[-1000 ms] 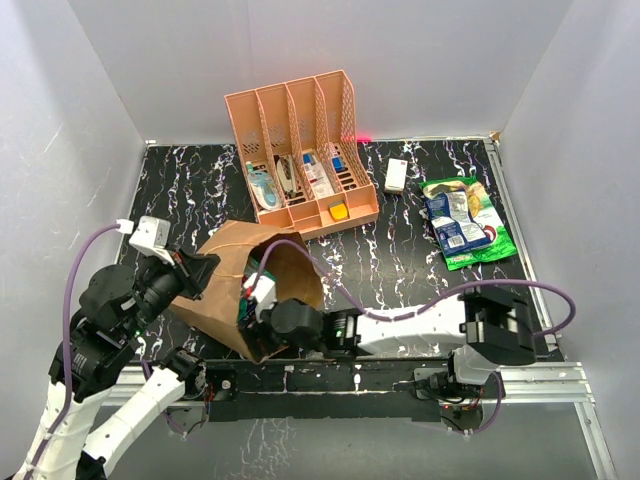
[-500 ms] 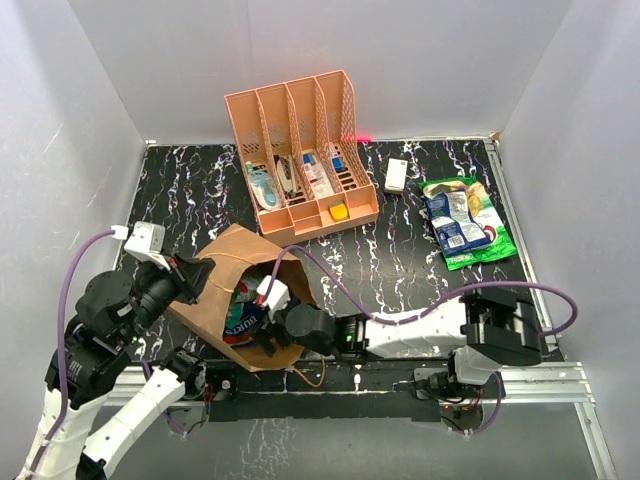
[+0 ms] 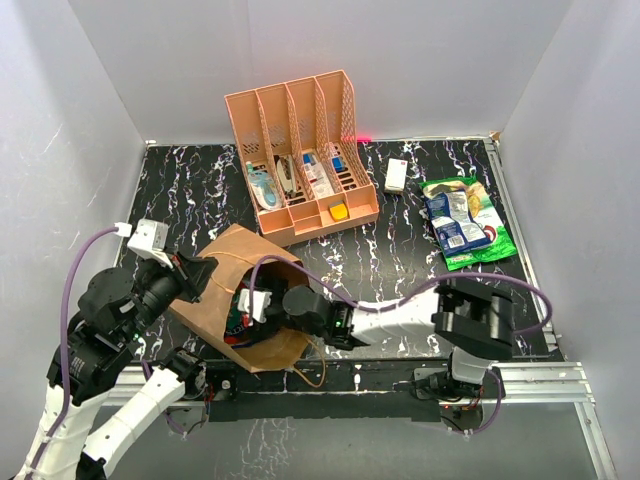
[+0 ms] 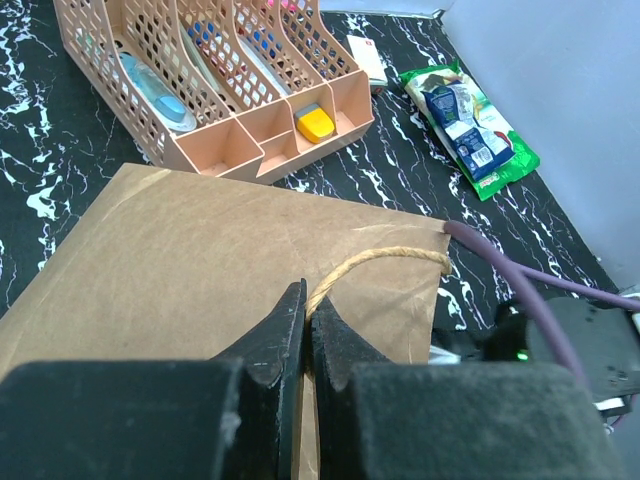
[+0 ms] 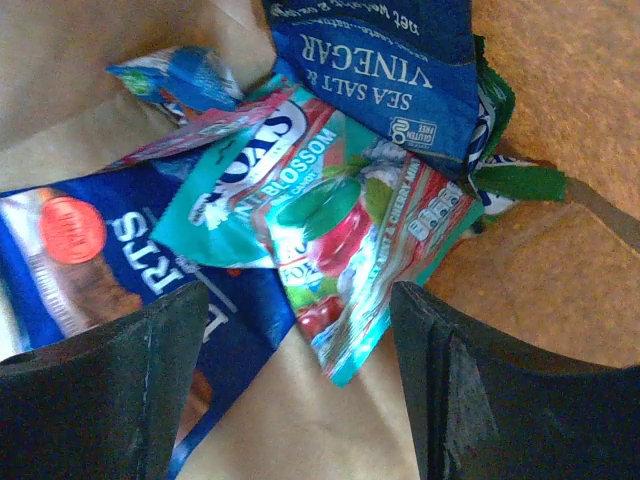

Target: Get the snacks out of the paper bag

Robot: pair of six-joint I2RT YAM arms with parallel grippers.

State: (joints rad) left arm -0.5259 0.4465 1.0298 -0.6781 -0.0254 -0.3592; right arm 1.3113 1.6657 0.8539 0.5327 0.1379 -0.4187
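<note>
At the near left of the table (image 3: pixel 400 262), a paper bag (image 3: pixel 232 250) tipped over, mouth toward the right arm. Pinched by the left gripper (image 4: pixel 305 335), jaws closed tight on the twine handle (image 4: pixel 385 258), and so kept open. Inside the mouth, the right gripper (image 5: pixel 300 400), fingers (image 5: pixel 110 390) spread wide, nothing between them. Under those fingers, a heap of snacks (image 5: pixel 300 180): a teal-and-red candy packet (image 5: pixel 345 215) on top, a dark blue sea-salt-and-vinegar packet (image 5: pixel 375 70) behind, another blue packet (image 5: pixel 80 250) by the left finger. Seemingly touching none, though hard to judge.

Against a second ago: pushed further into the bag, forearm swung round toward the middle of the table, jaws opened wider, more of the packets showing in the mouth from overhead. Reads as lining up for a fresh pick, not carrying one out.

Already out, at the far right: a green chip bag (image 3: pixel 475 235) with a dark blue packet (image 3: pixel 452 222) on top, well apart from the paper bag. Several still to fetch. Next, probably: down onto the candy packet, close on one crinkled edge, draw back without dragging the paper. Orange rack (image 3: pixel 300 150) and white remote (image 3: pixel 396 175) no part of the job.
</note>
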